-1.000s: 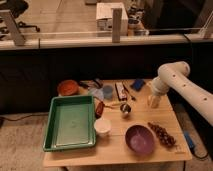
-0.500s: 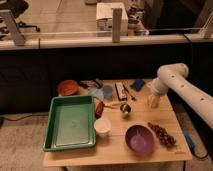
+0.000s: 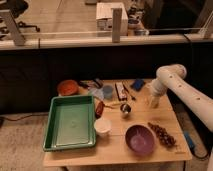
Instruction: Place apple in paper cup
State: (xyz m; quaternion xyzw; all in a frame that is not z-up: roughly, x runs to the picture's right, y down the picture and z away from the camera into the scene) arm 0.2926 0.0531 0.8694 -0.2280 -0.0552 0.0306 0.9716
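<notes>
The white paper cup [image 3: 102,126] stands upright just right of the green tray, near the table's front. My gripper [image 3: 152,103] hangs down from the white arm over the right part of the table, well right of the cup and above the tabletop. A small pale orange-yellow shape shows at its tip; it may be the apple, but I cannot tell for sure. No other clearly orange-yellow fruit shows on the table.
A green tray [image 3: 55,142] fills the left side. A purple bowl [image 3: 138,140] and grapes [image 3: 163,135] are at the front right. A shiny metal cup, a reddish thing [image 3: 99,107], a light blue cup [image 3: 107,92] and an orange bowl [image 3: 67,87] lie behind.
</notes>
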